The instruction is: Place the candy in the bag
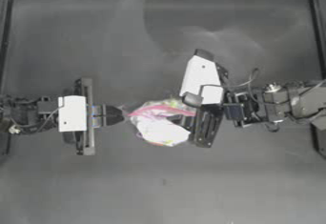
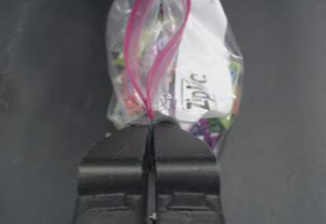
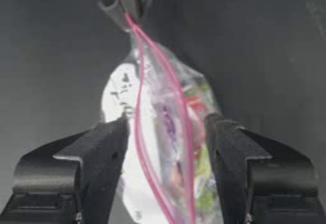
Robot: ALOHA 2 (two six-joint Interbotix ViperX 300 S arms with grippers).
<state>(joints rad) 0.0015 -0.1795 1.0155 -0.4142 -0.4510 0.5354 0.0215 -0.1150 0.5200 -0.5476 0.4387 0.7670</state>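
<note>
From the top view I have the left end effector [image 1: 121,115] at the left end of the zip bag [image 1: 160,123], which lies mid-table [image 1: 159,189], and the right end effector [image 1: 194,123] down over the bag's right side from the other arm. I can't pick out the loose candy from up here; whether it sits between the right fingers or is already inside, I can't tell. Nothing else lies on the table around the bag, so the only obstruction to either arm is the other arm, close across the bag. In the left wrist view my left end effector [image 2: 151,123] is pressed together on the corner of the bag [image 2: 172,70] where the pink zip strip [image 2: 156,42] ends, and the two sides of the strip bow apart only a little; my worry is that this narrow mouth collapses if the left pinch slips or I pull sideways. In the right wrist view the right end effector [image 3: 167,127] stands apart, a finger either side of the bag's [image 3: 162,137] strip, with the left end effector [image 3: 121,6] beyond. If these fingers close or lift from here, I judge they could snag the plastic, drag the bag out of the left pinch or spill sweets.
</note>
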